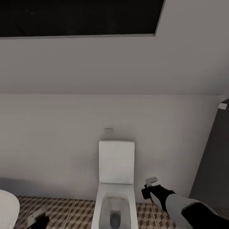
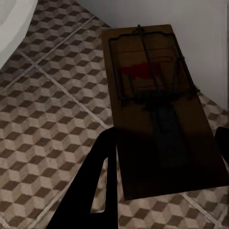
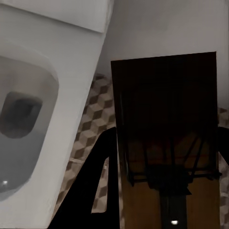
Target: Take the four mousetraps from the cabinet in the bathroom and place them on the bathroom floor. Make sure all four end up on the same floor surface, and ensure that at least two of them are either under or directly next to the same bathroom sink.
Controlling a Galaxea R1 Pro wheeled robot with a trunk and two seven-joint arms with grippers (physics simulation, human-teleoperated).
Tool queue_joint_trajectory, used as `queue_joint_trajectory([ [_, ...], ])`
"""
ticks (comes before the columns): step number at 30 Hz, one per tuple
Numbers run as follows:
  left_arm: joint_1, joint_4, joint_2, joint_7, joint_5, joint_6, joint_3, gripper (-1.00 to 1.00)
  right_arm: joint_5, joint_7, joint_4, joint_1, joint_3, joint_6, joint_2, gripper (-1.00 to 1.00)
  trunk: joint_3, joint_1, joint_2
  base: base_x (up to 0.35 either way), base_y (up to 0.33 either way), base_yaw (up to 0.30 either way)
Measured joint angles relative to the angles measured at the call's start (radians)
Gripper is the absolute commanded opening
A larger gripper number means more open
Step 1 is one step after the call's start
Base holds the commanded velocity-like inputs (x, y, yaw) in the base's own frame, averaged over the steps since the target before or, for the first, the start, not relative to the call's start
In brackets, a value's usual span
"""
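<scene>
The left gripper (image 2: 162,176) is grasping a mousetrap (image 2: 157,105), a flat brown wooden board carrying dark wire parts and a red patch, just above the cube-patterned bathroom floor (image 2: 52,124) beside the white wall (image 2: 191,28). The right gripper (image 3: 164,186) is clenching a second mousetrap (image 3: 164,109), its wood shadowed dark, hanging near the boxy white toilet (image 1: 115,178). Farther left, the sink (image 1: 8,206) is showing its rounded white edge.

My head camera faces the wall above the toilet (image 1: 115,187). Both wrist cameras look down close over the bathroom floor (image 2: 43,133); the right one probably shares that toilet.
</scene>
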Motion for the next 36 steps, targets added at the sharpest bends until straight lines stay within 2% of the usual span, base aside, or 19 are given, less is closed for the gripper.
queue_joint_trajectory([
  [17,0.000,0.000,0.000,0.000,0.000,0.002,0.000,-1.00,0.001,-0.001,0.000,0.000,0.001,0.000,-0.001,-1.00,0.000,0.000,0.000,0.294,0.000,0.000],
  [36,0.000,0.000,0.000,0.000,0.001,0.001,0.000,-1.00,0.001,-0.005,0.000,0.000,0.001,0.001,-0.001,-1.00,0.000,0.001,0.000,0.016,0.000,0.000],
])
